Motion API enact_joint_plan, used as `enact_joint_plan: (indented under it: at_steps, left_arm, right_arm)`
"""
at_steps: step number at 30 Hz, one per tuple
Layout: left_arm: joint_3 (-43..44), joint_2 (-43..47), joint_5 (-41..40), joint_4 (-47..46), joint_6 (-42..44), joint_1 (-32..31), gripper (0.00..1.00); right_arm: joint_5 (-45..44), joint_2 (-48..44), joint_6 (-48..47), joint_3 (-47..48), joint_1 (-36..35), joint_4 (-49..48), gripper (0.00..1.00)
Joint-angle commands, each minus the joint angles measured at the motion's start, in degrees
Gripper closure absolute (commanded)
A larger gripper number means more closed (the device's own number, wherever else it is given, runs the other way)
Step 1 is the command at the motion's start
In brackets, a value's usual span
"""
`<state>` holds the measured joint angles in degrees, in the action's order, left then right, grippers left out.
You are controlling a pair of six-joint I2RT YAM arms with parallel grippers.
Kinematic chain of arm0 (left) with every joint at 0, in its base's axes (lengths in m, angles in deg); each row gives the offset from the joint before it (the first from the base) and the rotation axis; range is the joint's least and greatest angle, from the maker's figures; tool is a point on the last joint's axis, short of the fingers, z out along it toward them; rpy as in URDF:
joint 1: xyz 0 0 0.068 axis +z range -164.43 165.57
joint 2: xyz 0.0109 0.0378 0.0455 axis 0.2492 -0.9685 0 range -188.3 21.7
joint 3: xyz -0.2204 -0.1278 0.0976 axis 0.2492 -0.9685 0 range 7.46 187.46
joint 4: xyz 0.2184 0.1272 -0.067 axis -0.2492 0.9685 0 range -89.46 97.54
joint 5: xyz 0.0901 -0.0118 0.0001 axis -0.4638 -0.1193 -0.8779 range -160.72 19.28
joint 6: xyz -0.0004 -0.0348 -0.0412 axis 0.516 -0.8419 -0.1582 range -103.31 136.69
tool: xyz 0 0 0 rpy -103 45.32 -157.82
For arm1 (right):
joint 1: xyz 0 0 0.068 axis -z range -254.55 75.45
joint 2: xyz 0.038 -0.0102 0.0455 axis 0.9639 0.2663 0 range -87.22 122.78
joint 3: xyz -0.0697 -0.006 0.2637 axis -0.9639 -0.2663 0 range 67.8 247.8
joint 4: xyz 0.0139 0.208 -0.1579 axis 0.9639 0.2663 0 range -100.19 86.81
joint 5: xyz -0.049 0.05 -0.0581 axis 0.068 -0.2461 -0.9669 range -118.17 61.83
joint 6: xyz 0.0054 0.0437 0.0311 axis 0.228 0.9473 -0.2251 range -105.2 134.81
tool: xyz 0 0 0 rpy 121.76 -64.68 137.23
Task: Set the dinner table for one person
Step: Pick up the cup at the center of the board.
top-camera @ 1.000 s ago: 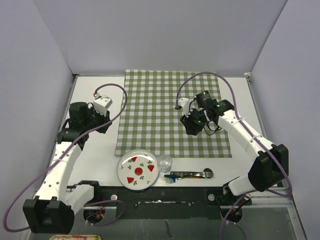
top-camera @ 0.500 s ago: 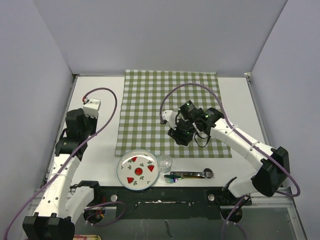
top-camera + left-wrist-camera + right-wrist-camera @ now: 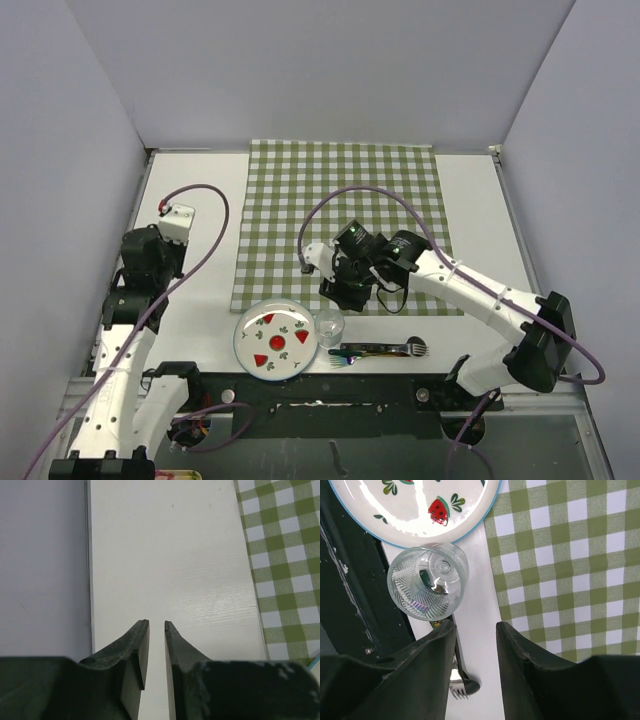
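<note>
The dinner table (image 3: 200, 300) is a white top with a green-and-white checked cloth (image 3: 340, 200) spread on it. Near the front edge lie a watermelon-patterned plate (image 3: 277, 340), a clear glass (image 3: 329, 324) and a fork and spoon (image 3: 380, 350). My right gripper (image 3: 342, 290) hovers over the cloth's near edge, just behind the glass. In the right wrist view it (image 3: 475, 625) is open and empty, with the glass (image 3: 427, 580), plate (image 3: 420, 505) and fork (image 3: 462, 682) below. My left gripper (image 3: 157, 624) hangs over bare table (image 3: 175, 555), jaws slightly apart and empty.
Grey walls close in the table on the left, back and right. A metal rail (image 3: 150, 155) runs along the table's edges. The left arm (image 3: 145, 265) stands near the left wall. A purple cable (image 3: 380, 195) loops over the cloth from the right wrist.
My right arm has swung left and toward the near edge, from mid-cloth to just behind the glass, its jaws widening a little. My left arm has drawn back toward the left wall.
</note>
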<state>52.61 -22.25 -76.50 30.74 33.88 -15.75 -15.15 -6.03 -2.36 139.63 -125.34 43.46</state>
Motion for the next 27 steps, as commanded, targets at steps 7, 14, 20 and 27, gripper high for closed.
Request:
enact_joint_plan:
  at_steps: [7, 14, 20, 27]
  left_arm:
    - [5.95, 3.94, -4.09, 4.56, 2.93, 0.36, 0.82]
    - [9.87, 4.36, -7.08, 3.69, 2.39, 0.36, 0.82]
    - [10.79, 4.48, -8.13, 2.27, 3.38, 0.36, 0.82]
    - [12.09, 5.04, -6.94, 2.66, 3.18, 0.36, 0.82]
  right_arm:
    - [-2.45, 3.40, 0.91, 2.14, -3.61, 0.14, 0.61]
    - [-2.12, 6.74, 0.47, 3.60, -4.91, -0.04, 0.61]
    - [-2.12, 9.15, 0.82, 4.67, -5.99, -0.02, 0.61]
    - [-1.06, 11.32, 0.81, 4.42, -6.75, 0.56, 0.61]
